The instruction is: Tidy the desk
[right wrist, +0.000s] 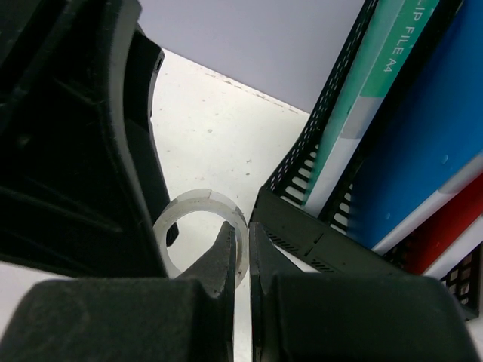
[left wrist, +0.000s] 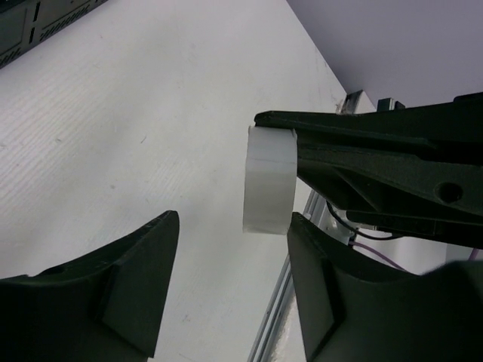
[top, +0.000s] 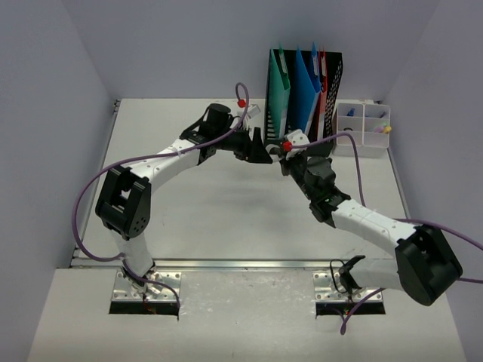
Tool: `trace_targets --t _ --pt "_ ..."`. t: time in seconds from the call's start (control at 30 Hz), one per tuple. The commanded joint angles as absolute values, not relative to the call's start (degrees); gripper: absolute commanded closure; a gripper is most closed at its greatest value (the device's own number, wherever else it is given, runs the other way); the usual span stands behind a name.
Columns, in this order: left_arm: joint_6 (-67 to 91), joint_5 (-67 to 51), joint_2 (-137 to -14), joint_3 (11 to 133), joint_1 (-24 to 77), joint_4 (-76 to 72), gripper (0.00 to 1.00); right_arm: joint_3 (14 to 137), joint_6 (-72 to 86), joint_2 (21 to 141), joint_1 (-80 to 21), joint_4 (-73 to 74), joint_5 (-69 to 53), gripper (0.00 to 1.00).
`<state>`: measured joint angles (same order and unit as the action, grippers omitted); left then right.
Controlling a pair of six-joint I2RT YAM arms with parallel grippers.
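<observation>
A white translucent tape ring (right wrist: 202,198) is held above the white desk (top: 219,219), just in front of the black mesh file holder. My right gripper (right wrist: 247,235) is shut on the ring's wall, one finger inside the ring and one outside. In the left wrist view the ring (left wrist: 269,181) shows edge-on, pinched by the right gripper's fingers (left wrist: 377,154). My left gripper (left wrist: 234,226) is open and empty, its fingertips just short of the ring, the right-hand tip close beside it. In the top view the two grippers meet (top: 272,151); the ring is partly visible there.
The black mesh file holder (top: 306,87) stands at the back with teal, blue and red folders, close to my right gripper (right wrist: 317,237). A clear compartment box (top: 362,128) sits to its right. A metal rail (top: 241,264) runs along the desk's front edge.
</observation>
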<state>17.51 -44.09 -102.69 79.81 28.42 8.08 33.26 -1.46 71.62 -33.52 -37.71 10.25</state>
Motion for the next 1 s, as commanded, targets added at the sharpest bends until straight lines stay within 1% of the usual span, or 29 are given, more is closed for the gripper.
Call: trace_targets --t 0.0,0.03,0.07,0.1,0.13,0.23,0.27,0.3,0.33,0.37,0.4,0.43,0.5,0.53,0.6,0.63,0.7,0.73,0.87,0.97 --pt "18.49 -42.42 -101.54 80.51 28.3 5.1 0.48 32.67 -2.69 69.02 -34.28 -42.04 9.31 1.0" --pt "18.54 -42.32 -101.62 80.52 28.27 5.07 0.53 32.59 -2.45 68.71 -34.29 -41.65 8.43 0.98" --pt "18.54 -42.19 -101.66 80.57 28.18 4.98 0.61 32.55 -1.92 68.13 -34.34 -40.85 6.88 0.94" --pt "18.58 -42.13 -101.69 80.56 28.09 4.86 0.67 32.52 -1.52 67.54 -34.33 -40.02 5.45 0.9" --pt "18.69 -42.35 -101.66 80.38 27.9 4.56 0.69 32.41 -1.38 66.75 -34.3 -39.07 3.95 0.87" --pt "19.51 -44.38 -101.45 79.11 26.66 2.56 0.85 31.66 -0.84 63.97 -34.28 -36.57 0.58 0.81" --pt "19.91 -45.81 -101.3 78.33 26.36 1.94 0.89 31.58 -0.54 63.0 -34.21 -35.01 0.35 0.74" --pt "20.16 -46.31 -101.13 77.55 25.91 1.26 0.92 31.55 -0.44 62.67 -34.19 -33.59 -0.08 0.72" --pt "20.48 -47.4 -100.47 76.4 25.15 -1.2 0.95 31.82 0.3 61.99 -34.09 -32.08 -1.2 0.63" --pt "20.86 -48.91 -99.62 75.08 24.3 -4.36 0.99 32.2 1.34 61.05 -33.95 -30.47 -2.53 0.52" --pt "21.14 -49.94 -98.83 73.78 23.8 -6.44 1.0 32.7 3.26 60.47 -33.56 -26.92 -3.83 0.46" --pt "19.78 -51.03 -97.65 71.47 23.32 -8.4 1.0 33.77 5.7 59.74 -32.26 -23.14 -7.13 0.43" --pt "15.94 -53.55 -95.7 68.92 22.85 -10.02 1.0 36.79 10.08 59.31 -28.32 -15.78 -16.11 0.41" --pt "15.42 -54.95 -95.03 68.8 22.85 -10.54 1.0 38.46 10.18 59.78 -26.65 -14.56 -17.09 0.42" --pt "9.68 -58.88 -93.83 67.79 22.85 -9.97 1.0 45.94 7.84 63.01 -23.44 0.83 -27.52 0.4" --pt "8.52 -62.05 -93.62 67.68 22.85 -9.93 1.0 50.84 7.0 64.73 -21.51 4.71 -36.26 0.39" --pt "5.67 -65.45 -93.12 67.55 22.94 -9.63 1.0 55.52 6.32 68.58 -19.69 11.26 -44.07 0.34" --pt "3.52 -67.04 -92.64 67.41 22.94 -9.49 1.0 57.47 5.62 70.39 -18.99 14.04 -48.21 0.34" --pt "-4.05 -66.27 -90.75 67.2 23.36 -8.67 1.0 59.94 1.36 73.18 -18.9 17.78 -54.68 0.36" --pt "-4.94 -64.65 -89.98 67.39 23.48 -8.43 1.0 61.2 -1.41 74.0 -18.9 18.56 -58.73 0.39"
